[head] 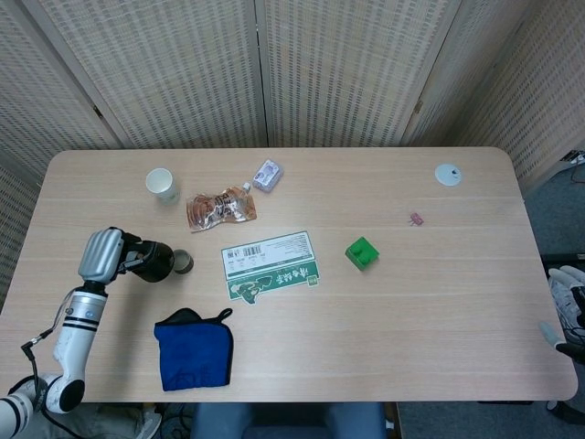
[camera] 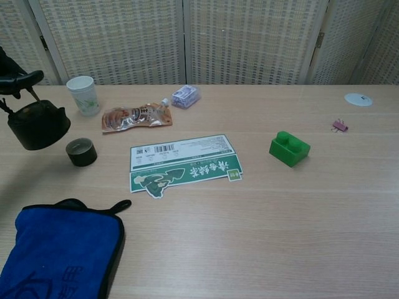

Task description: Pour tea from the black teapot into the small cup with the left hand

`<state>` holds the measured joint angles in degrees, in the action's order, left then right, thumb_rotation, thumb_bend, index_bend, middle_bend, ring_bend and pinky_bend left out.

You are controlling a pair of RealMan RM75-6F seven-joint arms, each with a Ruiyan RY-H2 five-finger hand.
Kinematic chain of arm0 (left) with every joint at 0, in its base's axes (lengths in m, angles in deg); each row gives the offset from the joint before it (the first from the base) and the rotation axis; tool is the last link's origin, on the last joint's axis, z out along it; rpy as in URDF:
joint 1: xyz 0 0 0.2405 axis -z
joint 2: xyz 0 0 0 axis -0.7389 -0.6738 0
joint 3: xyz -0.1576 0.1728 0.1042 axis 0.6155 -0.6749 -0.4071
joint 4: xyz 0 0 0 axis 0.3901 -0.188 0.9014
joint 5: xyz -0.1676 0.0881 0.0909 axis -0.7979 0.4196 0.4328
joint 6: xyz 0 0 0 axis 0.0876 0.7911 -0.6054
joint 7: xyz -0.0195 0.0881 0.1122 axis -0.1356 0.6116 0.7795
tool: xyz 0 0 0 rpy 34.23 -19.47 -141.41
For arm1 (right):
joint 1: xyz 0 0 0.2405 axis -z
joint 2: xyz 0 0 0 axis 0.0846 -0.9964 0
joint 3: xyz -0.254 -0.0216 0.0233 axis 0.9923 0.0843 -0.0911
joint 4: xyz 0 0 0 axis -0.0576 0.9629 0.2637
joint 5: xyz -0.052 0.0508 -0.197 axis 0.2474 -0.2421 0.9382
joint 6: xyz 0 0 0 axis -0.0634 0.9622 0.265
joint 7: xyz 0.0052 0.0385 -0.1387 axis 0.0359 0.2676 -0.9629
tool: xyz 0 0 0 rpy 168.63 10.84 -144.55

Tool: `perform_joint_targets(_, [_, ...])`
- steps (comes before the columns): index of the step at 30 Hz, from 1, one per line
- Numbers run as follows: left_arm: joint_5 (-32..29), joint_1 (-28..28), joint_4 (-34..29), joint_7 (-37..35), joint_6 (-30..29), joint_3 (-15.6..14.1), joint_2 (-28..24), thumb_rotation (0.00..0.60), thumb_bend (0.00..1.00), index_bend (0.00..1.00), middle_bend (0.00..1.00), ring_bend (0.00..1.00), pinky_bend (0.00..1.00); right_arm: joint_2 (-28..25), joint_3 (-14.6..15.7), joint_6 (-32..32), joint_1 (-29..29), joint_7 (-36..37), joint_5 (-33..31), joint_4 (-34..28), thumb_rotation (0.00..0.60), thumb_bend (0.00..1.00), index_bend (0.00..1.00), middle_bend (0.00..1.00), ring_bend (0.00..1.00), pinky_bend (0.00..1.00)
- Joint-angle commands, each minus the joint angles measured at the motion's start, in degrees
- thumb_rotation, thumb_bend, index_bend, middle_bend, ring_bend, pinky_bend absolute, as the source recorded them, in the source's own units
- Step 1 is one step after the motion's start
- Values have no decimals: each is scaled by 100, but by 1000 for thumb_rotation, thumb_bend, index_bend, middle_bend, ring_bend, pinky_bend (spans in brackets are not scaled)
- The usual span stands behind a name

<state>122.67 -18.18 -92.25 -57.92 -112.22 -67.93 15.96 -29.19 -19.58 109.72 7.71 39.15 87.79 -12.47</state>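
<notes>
1. My left hand (head: 102,255) sits at the far left of the table (head: 439,274), at about nine o'clock from the middle. It holds the black teapot (head: 154,261), which hangs clear of the wood. In the chest view I see dark fingers (camera: 19,80) hooked over the thin handle above the pot; how tightly they close around it I cannot tell.

2. The teapot (camera: 37,124) hangs roughly upright, its body just beside the small cup (head: 183,262), at the cup's nine o'clock. They look apart, not touching.

3. I judge the pot heavy for its size and rigid, with liquid that will shift as I tip it. The wire handle lets the body swing, so a firm grasp at the handle's top is the place to hold, tilting slowly.

4. The small cup (camera: 81,152) is dark, low and open-topped, probably light and easy to knock. I would keep the spout over its rim without touching it.

5. At the cup's six o'clock lies a blue cloth (head: 194,348); at its twelve o'clock, a white paper cup (head: 162,186).

6. Rightward come an orange pouch (head: 219,208), a green-and-white card (head: 271,265) and a green block (head: 362,252).

7. My right hand (head: 570,302) shows only at the far right edge, off the table; I cannot tell how its fingers lie.
</notes>
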Motion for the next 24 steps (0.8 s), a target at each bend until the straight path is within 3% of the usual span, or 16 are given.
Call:
perform_joint_targets(1, [70, -38, -11, -10, -40, -57, -25, 255, 370, 1000, 1000, 933, 444, 0, 3, -4, -2, -4, 3, -4, 600, 168, 229, 203, 156, 158])
perform_joint_targets(11, [614, -256, 197, 132, -302, -546, 18, 254, 361, 1000, 1000, 927, 444, -1, 13, -23, -14, -33, 8, -19, 600, 168, 229, 203, 157, 158])
perform_joint_targets(24, [1036, -266, 832, 413, -379, -859, 345, 252, 358, 1000, 1000, 906, 443, 18, 17, -78, -35, -36, -33, 6, 600, 168, 229, 203, 156, 158])
